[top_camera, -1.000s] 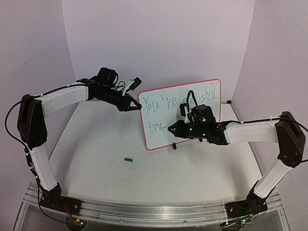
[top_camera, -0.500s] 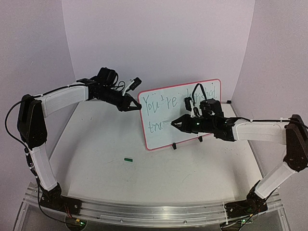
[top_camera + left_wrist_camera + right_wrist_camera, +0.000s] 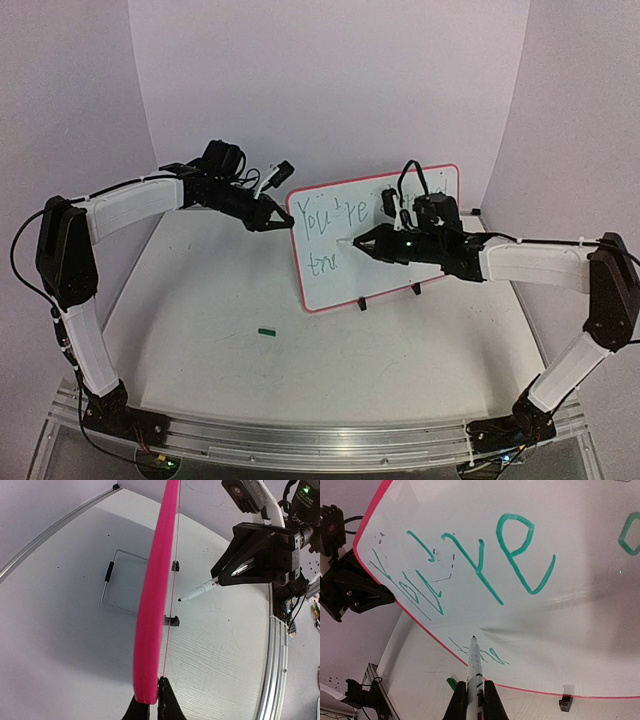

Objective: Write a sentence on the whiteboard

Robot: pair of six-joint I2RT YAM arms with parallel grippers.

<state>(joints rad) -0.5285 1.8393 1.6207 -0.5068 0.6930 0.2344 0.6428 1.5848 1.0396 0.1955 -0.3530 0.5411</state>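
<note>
Sentence (image 3: 325,218) partly hidden behind right hand (image 3: 371,243) with marker (image 3: 474,667), green bit (image 3: 266,331) on table (image 3: 200,300)

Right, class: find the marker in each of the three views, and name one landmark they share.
Top view: marker, centre, in front of the whiteboard.
Left wrist: right of centre, tip pointing left.
Right wrist: bottom centre, tip pointing up.
Shared landmark: the whiteboard's red frame.
</note>
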